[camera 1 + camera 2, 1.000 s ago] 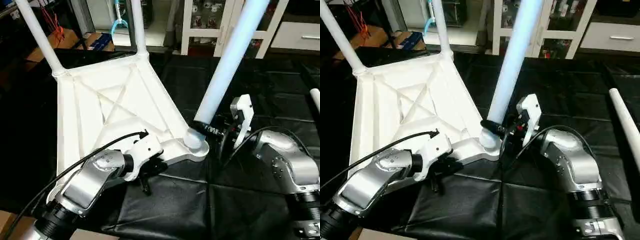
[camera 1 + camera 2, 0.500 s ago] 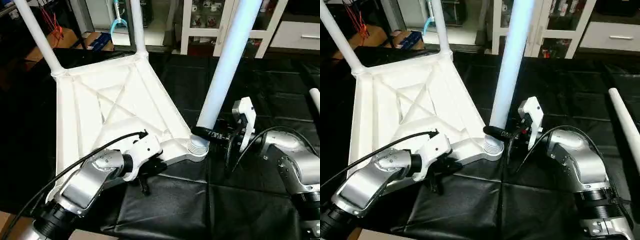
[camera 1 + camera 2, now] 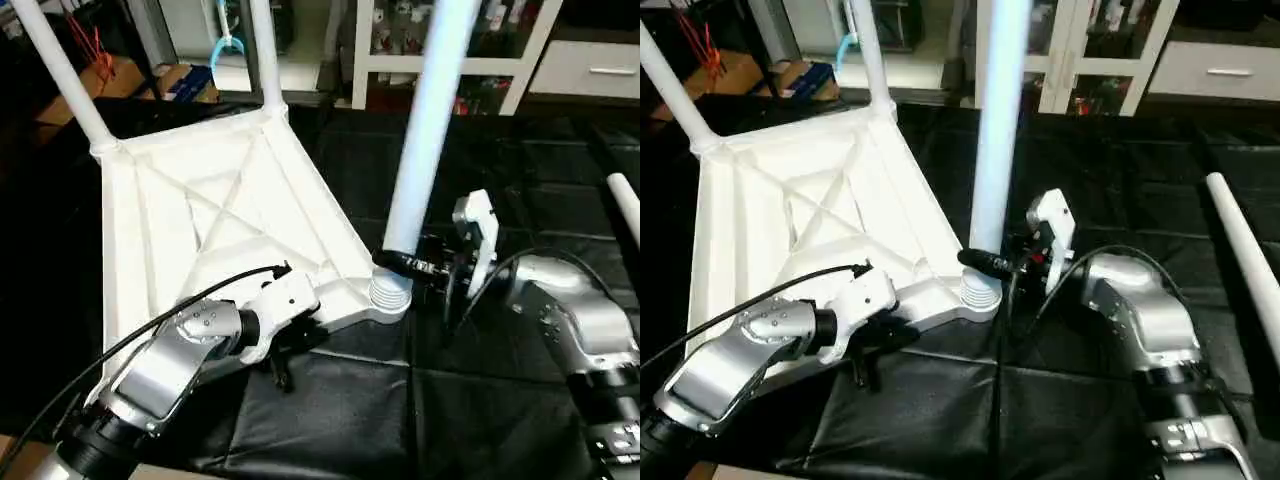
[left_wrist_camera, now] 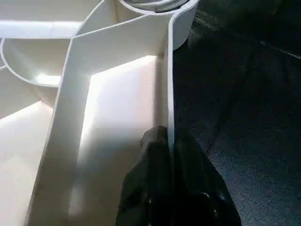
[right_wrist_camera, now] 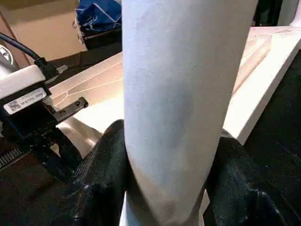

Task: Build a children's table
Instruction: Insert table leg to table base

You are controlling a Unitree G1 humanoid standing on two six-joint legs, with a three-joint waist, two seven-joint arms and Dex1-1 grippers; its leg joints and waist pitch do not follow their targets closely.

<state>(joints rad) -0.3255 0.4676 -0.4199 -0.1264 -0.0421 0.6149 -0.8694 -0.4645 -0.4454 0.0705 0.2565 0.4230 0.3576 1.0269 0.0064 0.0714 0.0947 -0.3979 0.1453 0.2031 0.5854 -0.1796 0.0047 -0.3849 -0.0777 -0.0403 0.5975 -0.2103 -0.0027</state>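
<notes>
The white tabletop (image 3: 220, 220) lies upside down on black cloth, its X ribs facing up. Two white legs (image 3: 60, 75) (image 3: 262, 50) stand in its far corner sockets. My right gripper (image 3: 400, 262) is shut on a third leg (image 3: 425, 120) near its lower end and holds it upright, its ribbed end (image 3: 390, 292) at the near right corner socket. The right wrist view shows that leg (image 5: 183, 84) between black fingers (image 5: 103, 179). My left gripper (image 3: 285, 352) is shut on the tabletop's near rim (image 4: 170, 84), one finger (image 4: 150, 188) on each side.
Another white leg (image 3: 1245, 250) lies loose on the black cloth at the far right. White shelving (image 3: 520, 60) and boxes (image 3: 190, 80) stand beyond the work surface. Black cloth (image 3: 400, 410) covers the near part.
The held leg has swung from a lean to the right to upright, and its ribbed end now shows at the corner socket. My left gripper keeps its hold on the rim.
</notes>
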